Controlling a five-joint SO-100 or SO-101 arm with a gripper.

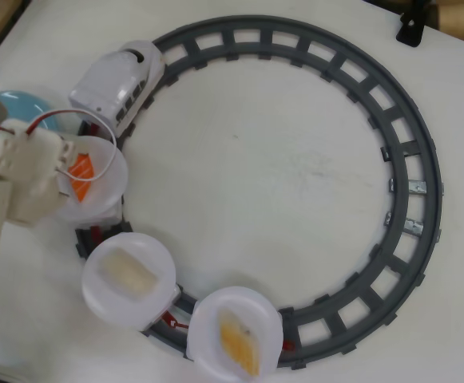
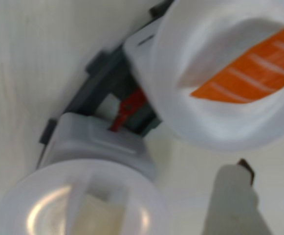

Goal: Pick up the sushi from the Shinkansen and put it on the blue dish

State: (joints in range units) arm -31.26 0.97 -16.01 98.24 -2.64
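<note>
Three white plates ride behind the train (image 1: pixel 120 80) on the round grey track (image 1: pixel 411 159), which takes up most of the desk (image 1: pixel 279 167). In the overhead view the train sits far left; the plates trail down the left side to the near edge. Our arm (image 1: pixel 12 179) comes in from the left over the first plate (image 1: pixel 108 187), the one carrying the orange striped salmon piece (image 1: pixel 82 171). The middle plate (image 1: pixel 128 279) holds a pale cream piece (image 1: pixel 126 271). The sushi (image 1: pixel 239 341) we want, the yellow-orange one, lies on the last plate (image 1: pixel 233 333), nearest and well apart from the arm.

So the main risk, as we judge it, is taking the wrong piece: the gripper (image 2: pixel 229 196) hangs just beside the salmon plate. A descent here would catch the salmon or knock the plate rim and tip it off its car. If the train rolls, the target shifts too.

Only one pale finger shows in the wrist view, so we cannot tell whether the jaws are apart or together. The blue dish (image 1: pixel 16 108) peeks out far left, partly under the arm, and a careless swing could nudge it.
</note>
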